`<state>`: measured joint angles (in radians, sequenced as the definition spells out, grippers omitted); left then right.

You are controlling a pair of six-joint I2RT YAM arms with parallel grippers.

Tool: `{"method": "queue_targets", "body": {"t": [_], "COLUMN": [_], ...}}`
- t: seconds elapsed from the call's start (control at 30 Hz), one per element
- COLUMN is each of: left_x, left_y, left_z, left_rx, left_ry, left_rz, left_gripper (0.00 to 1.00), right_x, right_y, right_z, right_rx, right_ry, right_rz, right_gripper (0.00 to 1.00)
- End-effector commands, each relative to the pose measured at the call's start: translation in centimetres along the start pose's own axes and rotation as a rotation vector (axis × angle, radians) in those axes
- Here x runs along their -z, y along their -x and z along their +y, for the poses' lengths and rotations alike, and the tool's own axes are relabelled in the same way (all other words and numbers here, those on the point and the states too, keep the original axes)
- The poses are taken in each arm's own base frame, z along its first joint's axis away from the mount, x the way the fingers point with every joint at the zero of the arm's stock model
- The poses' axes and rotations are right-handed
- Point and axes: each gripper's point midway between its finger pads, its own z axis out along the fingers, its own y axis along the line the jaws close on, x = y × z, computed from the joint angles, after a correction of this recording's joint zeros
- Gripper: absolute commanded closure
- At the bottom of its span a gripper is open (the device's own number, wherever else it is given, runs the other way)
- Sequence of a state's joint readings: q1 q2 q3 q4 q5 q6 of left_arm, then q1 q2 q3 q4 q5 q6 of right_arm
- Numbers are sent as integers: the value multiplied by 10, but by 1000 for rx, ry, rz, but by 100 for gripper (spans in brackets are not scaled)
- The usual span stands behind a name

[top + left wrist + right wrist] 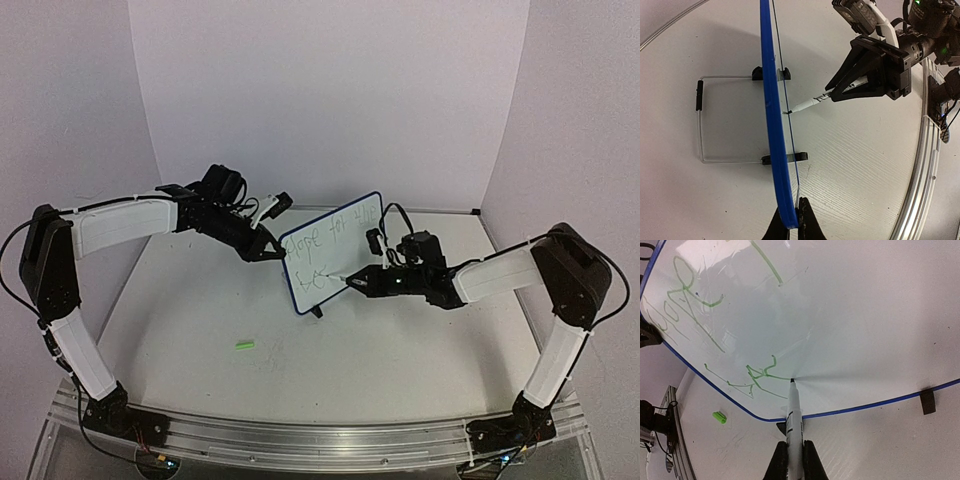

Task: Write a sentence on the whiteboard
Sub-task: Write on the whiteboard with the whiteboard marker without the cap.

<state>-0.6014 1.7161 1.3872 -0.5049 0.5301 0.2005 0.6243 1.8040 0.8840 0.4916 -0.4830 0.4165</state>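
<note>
A: Status?
B: Board (345,235) stands upright mid-table (190,300) on its wire stand (700,125). Left jaws pinch its rim. Right jaws grip the marker (793,412), tip touching the lower line.
A: Risks?
B: Hard pressing could tip the board or slip the pinch. The bottom rim is close below; blank room lies beyond the tip.

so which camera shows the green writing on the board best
The right wrist view: the green writing is close up, the marker tip touching the board. The top view shows it small and hard to read. The left wrist view sees the board edge-on, so no writing.
</note>
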Motion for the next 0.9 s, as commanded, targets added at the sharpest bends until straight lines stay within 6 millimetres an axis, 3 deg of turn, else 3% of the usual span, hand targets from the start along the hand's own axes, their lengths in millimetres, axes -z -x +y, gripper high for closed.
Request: {"method": "queue_targets", "body": {"t": [0.0, 0.33, 0.87], "left_x": [1, 1, 1], "left_y": [-11, -11, -11], "left_z": [-8, -8, -9], "left_rx": [2, 2, 2], "left_ry": [-11, -12, -12], "left_rz": [50, 51, 51], "left_gripper": [100, 100, 100], "right_x": [8, 0, -9], "right_y": [21, 1, -1], "right_z": [0, 4, 12], "right_rx": [20, 17, 30], "right_ry": [-31, 30, 62], "right_rz": [-74, 8, 36], "right_gripper": [100, 100, 100]}}
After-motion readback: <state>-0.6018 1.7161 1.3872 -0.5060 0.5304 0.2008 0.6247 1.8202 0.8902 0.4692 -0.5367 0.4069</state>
